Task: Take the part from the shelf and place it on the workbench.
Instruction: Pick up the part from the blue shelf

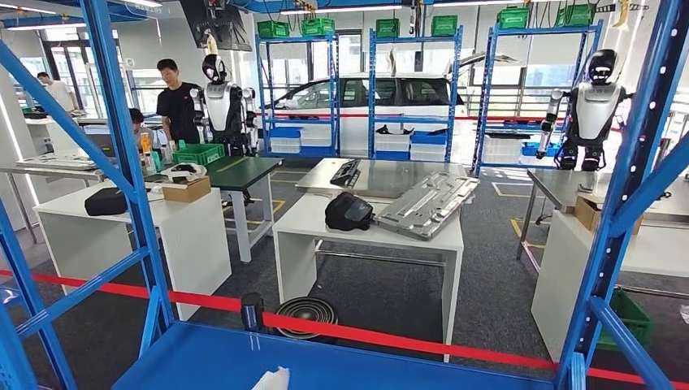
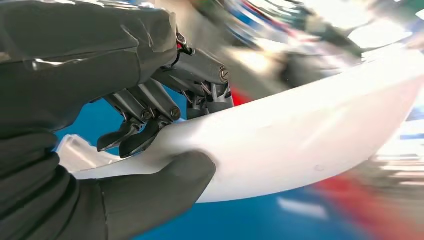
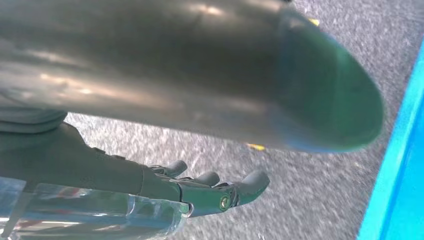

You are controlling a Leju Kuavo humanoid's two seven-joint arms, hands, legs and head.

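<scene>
Part (image 2: 300, 130) — smooth, white, curved, in left hand (image 2: 125, 100)

Part (image 2: 300, 135): white, smooth, curved plastic piece w/ glossy surface, long and tapering. Held in left hand (image 2: 150, 135), thumb under one face, dark fingers (image 2: 135, 137) on the other. A white tip (image 1: 272, 379) shows just above the blue shelf (image 1: 325, 361) deck at the head view's bottom edge.
</scene>
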